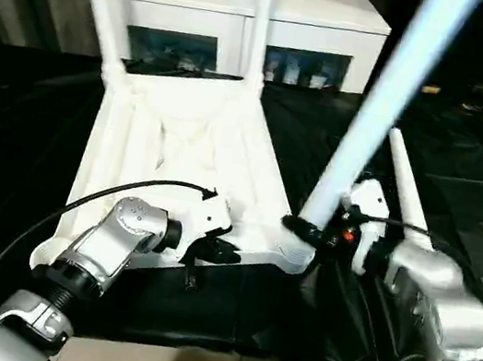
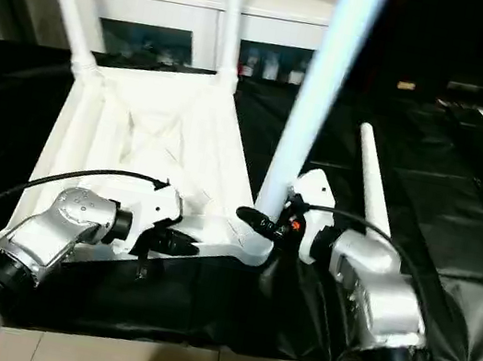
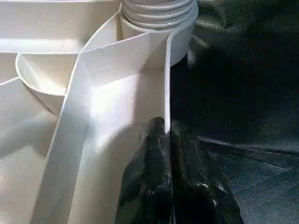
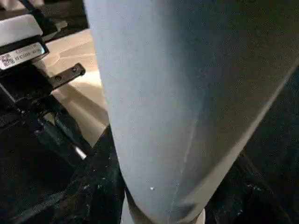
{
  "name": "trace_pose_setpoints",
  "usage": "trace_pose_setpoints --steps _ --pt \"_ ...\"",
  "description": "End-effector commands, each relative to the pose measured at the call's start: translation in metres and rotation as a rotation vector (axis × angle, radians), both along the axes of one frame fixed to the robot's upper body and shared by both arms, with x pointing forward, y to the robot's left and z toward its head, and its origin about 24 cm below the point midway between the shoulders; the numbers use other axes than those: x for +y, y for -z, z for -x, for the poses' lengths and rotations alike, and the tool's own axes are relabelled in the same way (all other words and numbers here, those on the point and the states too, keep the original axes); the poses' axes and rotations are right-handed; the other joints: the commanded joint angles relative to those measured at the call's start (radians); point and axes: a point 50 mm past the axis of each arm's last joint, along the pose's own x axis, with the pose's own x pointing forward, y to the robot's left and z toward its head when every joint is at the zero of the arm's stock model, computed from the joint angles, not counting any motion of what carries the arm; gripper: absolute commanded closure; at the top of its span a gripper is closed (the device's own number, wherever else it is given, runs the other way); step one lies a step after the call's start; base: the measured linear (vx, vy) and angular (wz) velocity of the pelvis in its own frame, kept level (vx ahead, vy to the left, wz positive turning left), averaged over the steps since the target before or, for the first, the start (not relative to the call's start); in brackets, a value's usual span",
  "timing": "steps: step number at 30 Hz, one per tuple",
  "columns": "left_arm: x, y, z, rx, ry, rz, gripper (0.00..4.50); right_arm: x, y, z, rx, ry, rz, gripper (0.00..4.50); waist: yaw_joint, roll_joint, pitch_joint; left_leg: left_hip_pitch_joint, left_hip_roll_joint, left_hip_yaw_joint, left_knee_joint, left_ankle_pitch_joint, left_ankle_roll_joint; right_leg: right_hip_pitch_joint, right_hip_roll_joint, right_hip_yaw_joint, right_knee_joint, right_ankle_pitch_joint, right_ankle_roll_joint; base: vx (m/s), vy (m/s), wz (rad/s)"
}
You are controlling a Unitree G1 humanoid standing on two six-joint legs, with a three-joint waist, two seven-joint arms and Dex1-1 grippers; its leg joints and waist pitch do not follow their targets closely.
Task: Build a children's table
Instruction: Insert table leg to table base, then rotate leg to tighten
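left gripper (image 3: 166,135): pinching the near rim of the upturned table top (image 1: 182,147)
right gripper (image 1: 311,235): clasping a leg (image 1: 377,102) at the top's near right corner

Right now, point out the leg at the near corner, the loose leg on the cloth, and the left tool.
leg at the near corner (image 1: 382,102), left eye view, mid shaft.
loose leg (image 1: 404,198), left eye view, mid shaft.
left tool (image 3: 167,135), left wrist view, between its fingertips.

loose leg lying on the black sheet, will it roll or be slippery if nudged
The loose leg is a round, tapered tube lying flat on the black sheet, so a nudge would probably roll it in a curve rather than straight. Its smooth white plastic looks slippery. Probably stiff and light.
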Motion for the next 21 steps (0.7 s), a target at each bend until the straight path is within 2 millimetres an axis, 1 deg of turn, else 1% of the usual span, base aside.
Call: trace_pose_setpoints --steps 1,2,3,4,5,6,8,9,10,11,12,13,14,15,17,18,19,20,21 --pt "0.015 -0.012 -0.013 -0.065 -0.089 -0.013 4.50 -0.002 0.036 0.017 0.223 -0.051 0.055 2.66 -0.010 -0.020 -0.044 0.029 0.056 -0.035 -0.086 -0.424 -0.011 -0.002 -0.057 0.034 -0.095 -0.539 -0.098 0.000 0.000 0.00" --pt "0.015 -0.012 -0.013 -0.066 -0.086 -0.015 4.50 -0.002 0.038 0.017 0.242 -0.066 0.066 2.66 -0.007 -0.024 -0.045 0.028 0.056 -0.033 -0.085 -0.412 -0.009 -0.001 -0.059 0.035 -0.093 -0.524 -0.106 0.000 0.000 0.00" --pt "0.015 -0.012 -0.013 -0.066 -0.086 -0.015 4.50 -0.002 0.038 0.017 0.242 -0.066 0.066 2.66 -0.006 -0.025 -0.045 0.026 0.055 -0.032 -0.084 -0.404 -0.007 0.001 -0.060 0.035 -0.091 -0.518 -0.113 0.000 0.000 0.00" --pt "0.015 -0.013 -0.014 -0.070 -0.085 -0.019 4.50 -0.002 0.040 0.016 0.248 -0.060 0.080 2.66 -0.004 -0.022 -0.045 0.027 0.056 -0.031 -0.084 -0.394 -0.006 0.002 -0.061 0.035 -0.092 -0.518 -0.115 0.000 0.000 0.00" --pt "0.015 -0.013 -0.014 -0.073 -0.085 -0.020 4.50 -0.002 0.042 0.016 0.251 -0.056 0.088 2.66 -0.004 -0.022 -0.045 0.027 0.056 -0.030 -0.084 -0.394 -0.006 0.000 -0.061 0.036 -0.093 -0.520 -0.115 0.000 0.000 0.00" --pt "0.015 -0.013 -0.015 -0.074 -0.085 -0.021 4.50 -0.002 0.043 0.017 0.253 -0.053 0.091 2.66 -0.005 -0.024 -0.043 0.024 0.055 -0.032 -0.085 -0.395 -0.007 0.003 -0.061 0.034 -0.094 -0.532 -0.112 0.000 0.000 0.00" --pt "0.015 -0.014 -0.016 -0.080 -0.087 -0.023 4.50 -0.001 0.046 0.018 0.260 -0.050 0.088 2.66 -0.005 -0.024 -0.043 0.026 0.055 -0.033 -0.086 -0.403 -0.010 0.003 -0.062 0.033 -0.096 -0.557 -0.102 0.000 0.000 0.00" --pt "0.015 -0.014 -0.016 -0.081 -0.089 -0.022 4.50 0.000 0.047 0.019 0.263 -0.051 0.088 2.66 -0.006 -0.020 -0.042 0.027 0.055 -0.035 -0.086 -0.412 -0.014 0.001 -0.062 0.033 -0.097 -0.569 -0.097 0.000 0.000 0.00" --pt "0.016 -0.014 -0.016 -0.082 -0.093 -0.023 4.50 0.000 0.049 0.020 0.264 -0.048 0.087 2.66 -0.007 -0.018 -0.042 0.028 0.055 -0.036 -0.087 -0.423 -0.018 0.001 -0.062 0.032 -0.099 -0.579 -0.093 0.000 0.000 0.00" --pt "0.017 -0.014 -0.017 -0.082 -0.096 -0.025 4.50 0.001 0.050 0.021 0.264 -0.044 0.087 2.66 -0.007 -0.019 -0.042 0.028 0.055 -0.036 -0.087 -0.427 -0.020 0.000 -0.061 0.032 -0.100 -0.580 -0.091 0.000 0.000 0.00" --pt "0.018 -0.014 -0.017 -0.083 -0.099 -0.028 4.50 0.001 0.051 0.021 0.257 -0.029 0.083 2.66 -0.008 -0.017 -0.041 0.028 0.055 -0.038 -0.089 -0.440 -0.024 0.000 -0.060 0.031 -0.100 -0.583 -0.089 0.000 0.000 0.00" --pt "0.018 -0.014 -0.017 -0.083 -0.102 -0.028 4.50 0.002 0.052 0.021 0.253 -0.019 0.082 2.66 -0.011 -0.018 -0.040 0.029 0.054 -0.038 -0.089 -0.458 -0.028 -0.002 -0.059 0.030 -0.102 -0.598 -0.083 0.000 0.000 0.00" --pt "0.019 -0.014 -0.018 -0.083 -0.107 -0.029 4.50 0.002 0.052 0.020 0.248 -0.005 0.080 2.66 -0.011 -0.018 -0.040 0.029 0.054 -0.038 -0.089 -0.458 -0.028 -0.002 -0.059 0.030 -0.102 -0.598 -0.083 0.000 0.000 0.00" --pt "0.020 -0.014 -0.018 -0.082 -0.111 -0.029 4.50 0.002 0.053 0.019 0.245 0.007 0.078 2.66 -0.015 -0.017 -0.037 0.030 0.052 -0.041 -0.089 -0.485 -0.033 -0.005 -0.060 0.028 -0.107 -0.636 -0.072 0.000 0.000 0.00" --pt "0.023 -0.013 -0.020 -0.082 -0.152 -0.028 4.50 0.003 0.056 0.011 0.232 0.103 0.076 2.66 -0.019 -0.014 -0.034 0.039 0.048 -0.042 -0.085 -0.520 -0.040 -0.013 -0.060 0.023 -0.117 -0.691 -0.055 0.000 0.000 0.00" --pt "0.025 -0.013 -0.022 -0.086 -0.178 -0.031 4.50 0.003 0.057 0.008 0.229 0.147 0.076 2.66 -0.024 -0.015 -0.032 0.039 0.045 -0.044 -0.085 -0.536 -0.044 -0.015 -0.059 0.019 -0.120 -0.711 -0.048 0.000 0.000 0.00" --pt "0.028 -0.012 -0.025 -0.091 -0.223 -0.039 4.50 0.004 0.060 0.003 0.225 0.210 0.081 2.66 -0.043 -0.008 -0.028 0.049 0.040 -0.055 -0.083 -0.610 -0.061 -0.016 -0.054 -0.005 -0.132 -0.765 -0.023 0.000 0.000 0.00" --pt "0.029 -0.012 -0.027 -0.094 -0.246 -0.045 4.50 0.004 0.061 0.001 0.224 0.241 0.084 2.66 -0.049 -0.004 -0.028 0.053 0.043 -0.061 -0.086 -0.645 -0.066 -0.014 -0.051 -0.012 -0.133 -0.750 -0.021 0.000 0.000 0.00" --pt "0.031 -0.011 -0.029 -0.097 -0.280 -0.057 4.50 0.005 0.063 -0.003 0.221 0.291 0.094 2.66 -0.061 0.011 -0.029 0.046 0.051 -0.076 -0.101 -0.711 -0.079 0.006 -0.049 -0.027 -0.124 -0.679 -0.032 0.000 0.000 0.00"
